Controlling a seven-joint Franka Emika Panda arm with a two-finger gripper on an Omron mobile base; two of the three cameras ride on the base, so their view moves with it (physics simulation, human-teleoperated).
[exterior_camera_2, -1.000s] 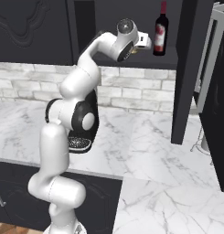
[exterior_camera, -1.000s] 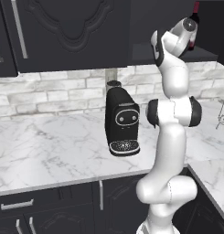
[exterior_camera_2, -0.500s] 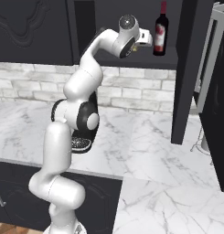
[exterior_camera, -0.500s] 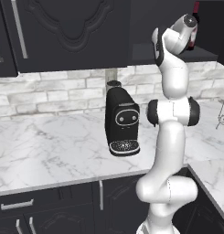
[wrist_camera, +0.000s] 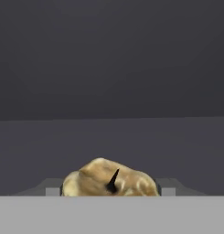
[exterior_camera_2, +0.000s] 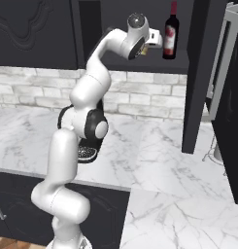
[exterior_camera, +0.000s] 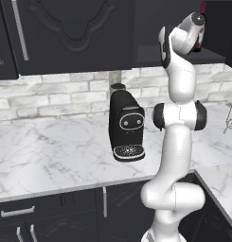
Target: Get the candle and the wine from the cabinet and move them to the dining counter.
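Note:
The candle (wrist_camera: 104, 178), a yellowish waxy lump with a dark wick, is held just above the shelf floor of the open black cabinet (exterior_camera_2: 159, 61). My gripper (wrist_camera: 109, 191) reaches into that cabinet, and its two fingertips (wrist_camera: 53, 190) press against the candle's sides, so it is shut on it. From the right base view the hand (exterior_camera_2: 153, 38) sits just left of the wine (exterior_camera_2: 170, 36), a dark bottle with a red cap standing upright on the same shelf. In the left base view the wine (exterior_camera: 200, 34) peeks out behind the wrist. The dining counter is out of view.
A black coffee machine (exterior_camera: 126, 125) stands on the marble worktop (exterior_camera: 51, 151) under the cabinet, close to the arm. The cabinet's open door (exterior_camera_2: 197, 73) hangs to the right of the shelf. A wire rack (exterior_camera_2: 215, 146) stands at the far right.
The wrist has risen and pushed a little further in toward the shelf. The wine and the coffee machine have stayed in place.

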